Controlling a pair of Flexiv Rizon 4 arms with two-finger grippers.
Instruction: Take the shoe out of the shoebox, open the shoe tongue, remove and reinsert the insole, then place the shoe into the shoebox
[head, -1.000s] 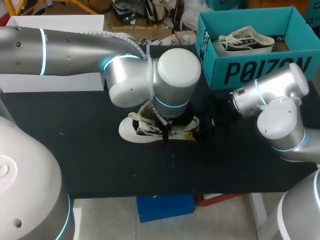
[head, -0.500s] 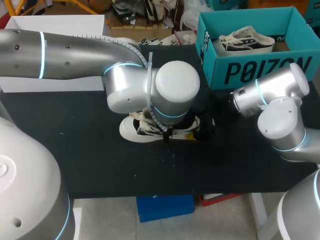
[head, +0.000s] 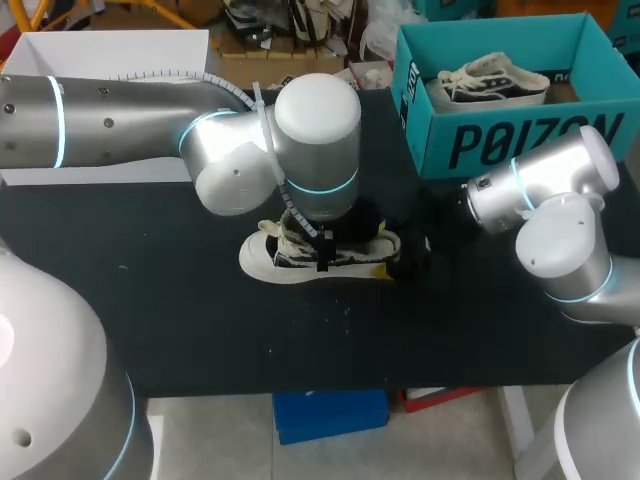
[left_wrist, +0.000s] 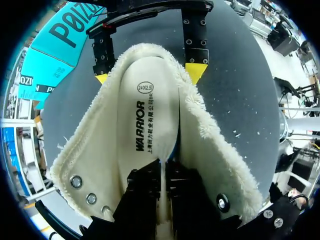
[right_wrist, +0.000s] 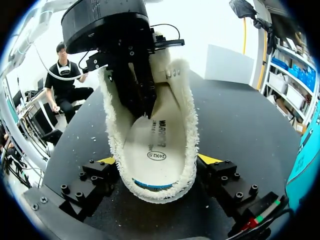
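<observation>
Pinching the insole (left_wrist: 150, 115) narrowly, left tool (left_wrist: 162, 171) stands inside the shoe (left_wrist: 212, 145); right tool (right_wrist: 158, 161) clamps its heel, shoebox (head: 500, 142) beside it.

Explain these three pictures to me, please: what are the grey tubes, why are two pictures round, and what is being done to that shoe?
The grey tubes are two robot arms, a left arm and a right arm, seen from a camera above and behind them. The round pictures come from a camera on each arm's wrist, looking out along its two-fingered pincer. On the black table lies a white fleece-lined shoe. The right pincer grips it at the heel from both sides. The left pincer reaches into the shoe and pinches the white printed insole. At the far right stands an open teal cardboard shoebox with a second white shoe inside.
</observation>
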